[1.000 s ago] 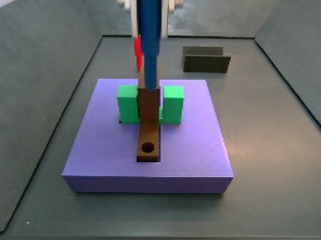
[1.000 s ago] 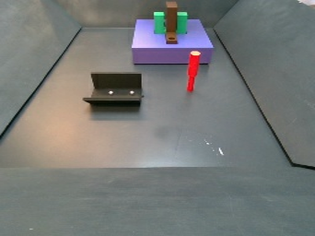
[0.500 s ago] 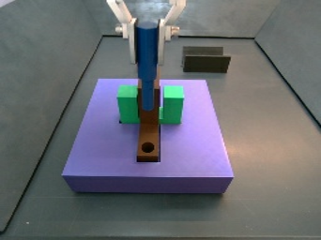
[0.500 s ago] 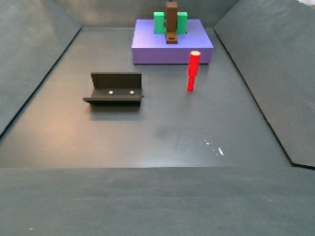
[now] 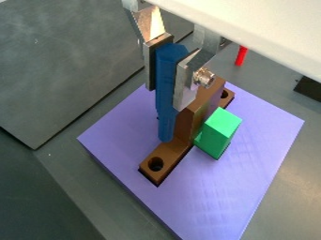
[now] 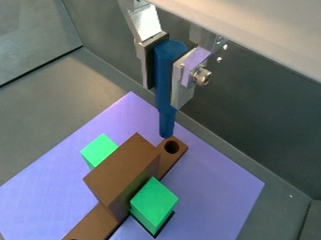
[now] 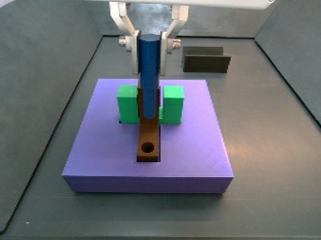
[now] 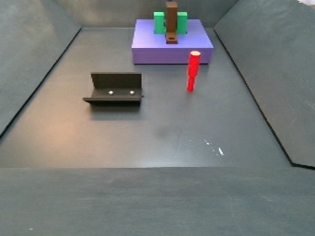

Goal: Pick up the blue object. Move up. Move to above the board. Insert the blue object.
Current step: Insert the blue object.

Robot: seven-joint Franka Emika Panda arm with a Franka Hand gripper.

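My gripper [image 7: 150, 45] is shut on the blue object [image 7: 149, 82], a dark blue peg held upright between the silver fingers [image 5: 189, 77]. It hangs over the board [image 7: 149, 134], a brown plank lying on the purple slab [image 7: 189, 155]. In a wrist view the blue object [image 6: 164, 94] has its lower tip a little above the board's round hole [image 6: 172, 147] and does not touch it. The board [image 5: 191, 127] and its hole [image 5: 157, 165] also show in a wrist view. In a side view the board [image 8: 172, 33] shows, but the gripper and blue object are out of frame.
Green blocks [image 7: 129, 103] [image 7: 174, 103] flank the board on the slab. A red peg [image 8: 193, 71] stands on the floor beside the slab. The fixture [image 8: 114, 88] stands on the floor, also seen behind the slab [image 7: 207, 60]. Grey walls enclose the floor.
My gripper has come down with the blue object, from the top edge of the side view into full view. The peg's tip is lower over the board.
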